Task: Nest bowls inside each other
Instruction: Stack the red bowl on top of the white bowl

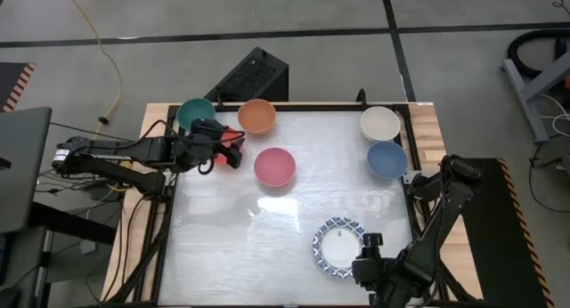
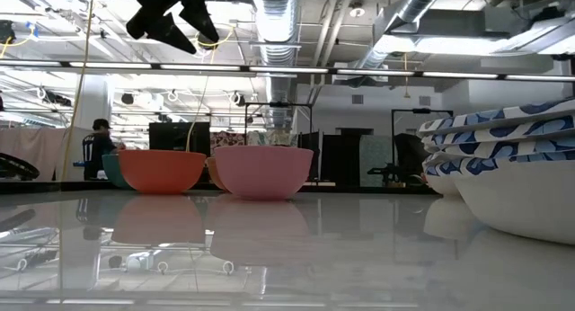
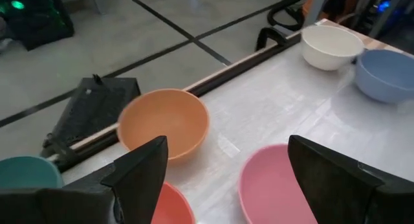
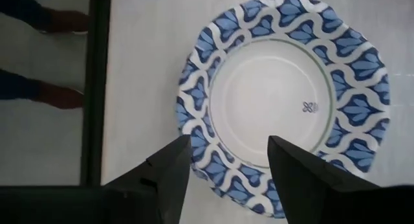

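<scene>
A stack of blue-and-white patterned bowls point(image 1: 338, 246) sits near the table's front right; the low view shows several nested point(image 2: 503, 158). My right gripper point(image 4: 223, 162) hangs open just above the top bowl's near rim point(image 4: 213, 166); I see no touch. Toward the far side stand a teal bowl point(image 1: 196, 114), an orange bowl point(image 1: 256, 117), a pink bowl point(image 1: 274, 166), a cream bowl point(image 1: 380, 124) and a blue bowl point(image 1: 386, 159). My left gripper point(image 1: 233, 152) hovers open, high above a red bowl point(image 3: 173, 206), between the teal and pink bowls.
A black frame point(image 1: 410, 148) runs along the table's edges, and a black box point(image 1: 254, 77) stands behind the far edge. Bare white tabletop point(image 1: 267, 246) spreads across the middle and front left. Beyond the table lies the room, with a person point(image 2: 97, 145) far off.
</scene>
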### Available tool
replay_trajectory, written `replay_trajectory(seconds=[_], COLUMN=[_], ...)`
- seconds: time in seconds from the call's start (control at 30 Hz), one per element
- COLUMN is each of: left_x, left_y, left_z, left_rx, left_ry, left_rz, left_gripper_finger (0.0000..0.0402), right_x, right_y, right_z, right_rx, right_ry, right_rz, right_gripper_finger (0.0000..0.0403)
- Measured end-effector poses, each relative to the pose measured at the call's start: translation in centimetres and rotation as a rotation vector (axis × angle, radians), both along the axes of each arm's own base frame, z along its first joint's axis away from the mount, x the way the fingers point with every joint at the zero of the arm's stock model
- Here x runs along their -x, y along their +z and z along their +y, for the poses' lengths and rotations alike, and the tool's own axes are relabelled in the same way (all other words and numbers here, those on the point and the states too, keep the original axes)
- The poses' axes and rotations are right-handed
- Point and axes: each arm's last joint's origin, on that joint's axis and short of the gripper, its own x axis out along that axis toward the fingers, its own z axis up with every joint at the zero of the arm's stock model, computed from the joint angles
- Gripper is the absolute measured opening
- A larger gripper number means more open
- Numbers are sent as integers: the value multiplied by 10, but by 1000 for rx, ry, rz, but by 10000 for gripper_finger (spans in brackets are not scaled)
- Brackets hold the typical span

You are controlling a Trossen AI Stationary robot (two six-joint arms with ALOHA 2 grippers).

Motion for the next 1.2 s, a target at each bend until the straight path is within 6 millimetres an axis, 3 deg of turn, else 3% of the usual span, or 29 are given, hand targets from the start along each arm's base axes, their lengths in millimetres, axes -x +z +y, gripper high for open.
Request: replay_trajectory(seconds=[0.3, 0.57, 0.73, 0.93, 1.2], left_x=[-5, -7, -2, 7, 13], left_y=[1, 3, 6, 5, -28], left_z=[-4, -4, 13, 39, 73], left_rx=[134, 204, 287, 352, 453], left_ry=[-148, -251, -222, -137, -20], left_rz=[-75, -102, -70, 37, 326], left_gripper_finger=[309, 309, 309, 309, 309], right_x=[-5, -1, 6, 4, -6], right_y=[6, 42, 60, 66, 58], right_z=[-40, -83, -111, -126, -134], right_rx=[27, -27, -55, -17, 44], right_ry=[-503, -698, -823, -846, -875], right_rz=[22, -93, -111, -145, -153], right_gripper_finger=[208, 208, 208, 208, 207])
